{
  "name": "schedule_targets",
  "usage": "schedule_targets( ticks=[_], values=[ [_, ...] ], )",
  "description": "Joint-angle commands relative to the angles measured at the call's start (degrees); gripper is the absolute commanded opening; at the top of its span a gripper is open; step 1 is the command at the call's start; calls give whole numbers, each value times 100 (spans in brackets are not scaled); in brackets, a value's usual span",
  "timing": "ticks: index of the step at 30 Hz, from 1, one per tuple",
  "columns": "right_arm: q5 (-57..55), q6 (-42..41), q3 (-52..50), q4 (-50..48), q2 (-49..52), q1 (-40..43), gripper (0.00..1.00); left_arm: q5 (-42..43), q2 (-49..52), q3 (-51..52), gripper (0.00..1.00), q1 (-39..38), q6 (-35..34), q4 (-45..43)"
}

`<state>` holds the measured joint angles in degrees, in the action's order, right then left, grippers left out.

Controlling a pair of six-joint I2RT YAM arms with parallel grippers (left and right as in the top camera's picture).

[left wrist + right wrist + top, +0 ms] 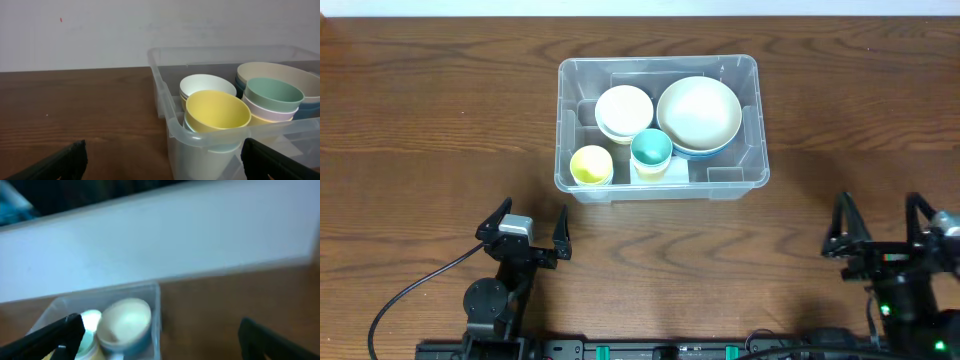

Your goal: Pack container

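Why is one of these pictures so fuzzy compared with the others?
Right wrist view: smeared throughout, the container and cream bowl have soft edges, perhaps from motion or poor focus. Left wrist view: sharp on the yellow cup. Overhead view: crisp and evenly lit.

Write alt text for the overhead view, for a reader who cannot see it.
A clear plastic bin on a wooden table holds a large cream bowl, a smaller white bowl, a teal cup and a yellow cup. At the near edge, the left pincer and right pincer are both open and apart from the bin.
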<state>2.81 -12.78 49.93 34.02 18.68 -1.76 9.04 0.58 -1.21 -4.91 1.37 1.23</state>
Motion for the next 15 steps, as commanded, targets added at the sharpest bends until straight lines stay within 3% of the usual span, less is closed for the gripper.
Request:
schedule_targets(
  ticks=[1, 7, 15],
  values=[
    [684, 973, -793, -828, -341, -57, 99, 83, -35, 98, 98, 24, 33, 197],
    [1091, 1513, -2184, -2649, -671, -57, 99, 83, -35, 98, 98, 24, 33, 197],
    [1163, 1523, -3318, -3508, -1320, -59, 99, 83, -35, 98, 98, 24, 33, 197]
  ],
)
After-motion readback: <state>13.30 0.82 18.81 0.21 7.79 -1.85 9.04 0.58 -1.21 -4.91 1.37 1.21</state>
